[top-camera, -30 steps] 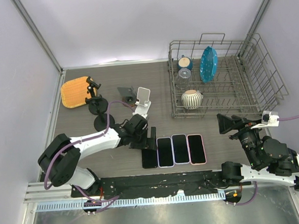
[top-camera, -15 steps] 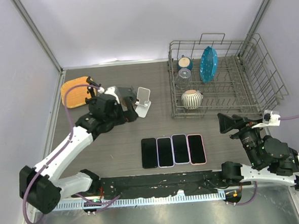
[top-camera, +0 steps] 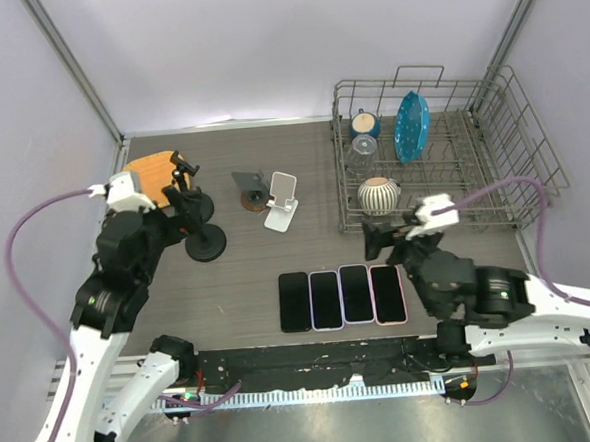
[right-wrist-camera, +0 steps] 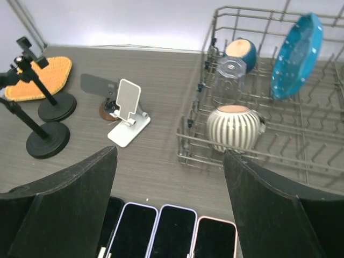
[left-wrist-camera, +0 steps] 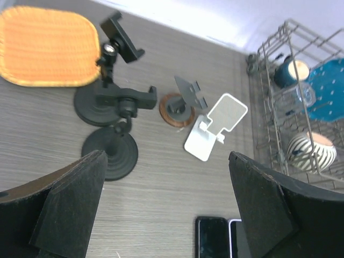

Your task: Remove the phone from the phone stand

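Note:
Several phones lie flat in a row near the front edge, from a black one [top-camera: 294,302] to a pink-cased one [top-camera: 387,294]. The white phone stand [top-camera: 280,202] holds nothing. It also shows in the left wrist view as the white stand [left-wrist-camera: 215,127] and in the right wrist view as the white stand [right-wrist-camera: 128,121]. My left gripper [top-camera: 168,221] hangs open high over the table's left side, beside the black clamp stands. My right gripper [top-camera: 381,241] is open just behind the row of phones [right-wrist-camera: 172,231], with nothing between its fingers.
Two black clamp stands [top-camera: 204,242] and a grey stand on a brown disc [top-camera: 250,190] are left of the white stand. An orange woven mat [top-camera: 142,176] lies at the back left. A wire dish rack [top-camera: 493,184] with a cup, a glass, a striped bowl and a blue plate fills the back right.
My left arm has pulled away from the black phone, back to the left and upward, with its jaws wider. My right arm has swung in from the far right to above the phone row.

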